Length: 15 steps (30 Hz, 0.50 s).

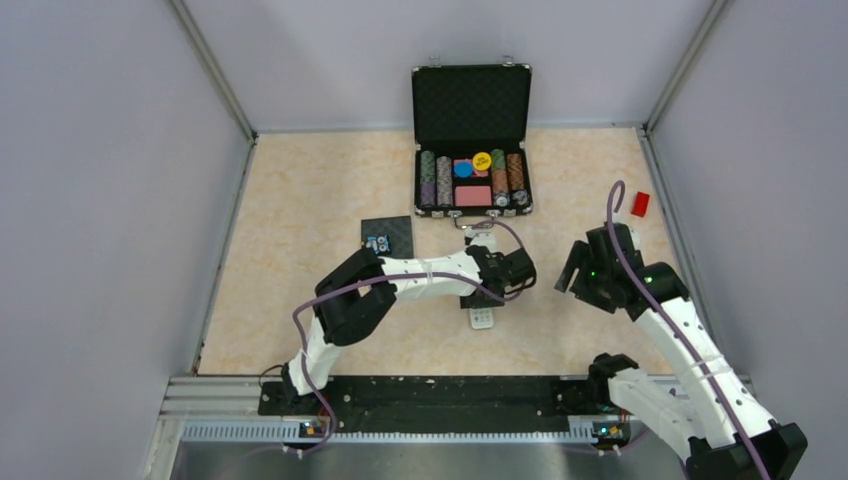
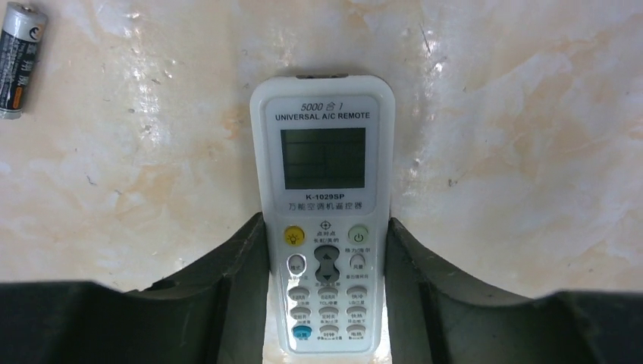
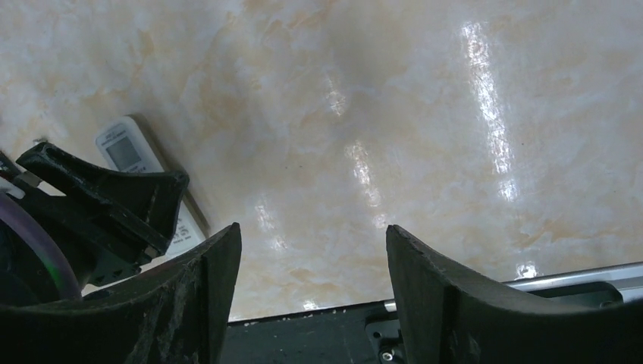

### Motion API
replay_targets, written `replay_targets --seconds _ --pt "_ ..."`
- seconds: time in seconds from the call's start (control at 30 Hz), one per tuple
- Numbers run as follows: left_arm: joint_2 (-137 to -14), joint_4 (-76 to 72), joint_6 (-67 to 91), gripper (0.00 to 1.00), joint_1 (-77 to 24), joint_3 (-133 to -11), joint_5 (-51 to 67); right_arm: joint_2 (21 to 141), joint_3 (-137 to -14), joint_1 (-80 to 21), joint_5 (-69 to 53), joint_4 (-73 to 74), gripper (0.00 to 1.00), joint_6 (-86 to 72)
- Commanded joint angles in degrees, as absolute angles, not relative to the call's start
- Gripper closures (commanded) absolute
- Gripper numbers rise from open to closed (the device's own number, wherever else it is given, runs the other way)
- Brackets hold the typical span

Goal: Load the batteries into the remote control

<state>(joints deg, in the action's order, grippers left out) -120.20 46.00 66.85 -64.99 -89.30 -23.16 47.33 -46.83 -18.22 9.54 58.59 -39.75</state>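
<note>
A: The left gripper [image 2: 326, 224] clamps the remote [image 2: 322, 152] by its button end, face up on the table [image 2: 493, 114]?
B: Yes. Probably light, stiff, slick plastic; hold the long edges. One battery [image 2: 19, 61] lies at ten o'clock; the right gripper [image 3: 312, 227] gapes empty.

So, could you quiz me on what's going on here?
1. True or false: the remote lies screen side up.
2. The battery in the left wrist view lies: A on top of the remote, B on the table apart from the remote, C inside the remote.
3. Which gripper has a finger at each side of the remote?
Key: 1 true. 2 B. 3 the left gripper.
</note>
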Motion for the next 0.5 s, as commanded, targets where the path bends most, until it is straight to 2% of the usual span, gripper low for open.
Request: replay_targets --seconds 0.0,0.03,0.07,0.1,0.27,0.37,0.47 --pt "-123.37 48.85 70.38 0.77 -64.91 -90.89 -21.61 46.18 -48.37 -18.64 7.66 56.26 0.31 -38.60" --pt "-123.32 48.81 70.05 0.89 -64.61 -91.14 -21.34 46.10 -48.41 -18.69 7.69 56.32 0.31 -38.66" --pt "-123.01 48.35 69.63 0.97 -64.17 -91.11 -20.87 45.97 -48.43 -18.71 7.60 56.27 0.31 -38.62" --pt "-122.41 47.44 68.78 1.00 -63.63 -90.72 -20.29 45.91 -48.55 -18.67 7.24 56.18 0.31 -38.59" --pt "-112.46 35.95 61.29 1.00 -59.34 -83.14 -16.50 46.33 -49.38 -18.72 0.60 52.74 0.32 -37.21" --pt "-103.06 26.49 56.95 1.00 -54.74 -76.43 -10.94 46.05 -48.86 -18.72 -8.16 47.96 0.32 -37.15" --pt "-92.94 15.57 51.68 1.00 -49.76 -69.00 -2.01 43.82 -44.71 -18.76 -20.16 35.07 0.28 -38.43"
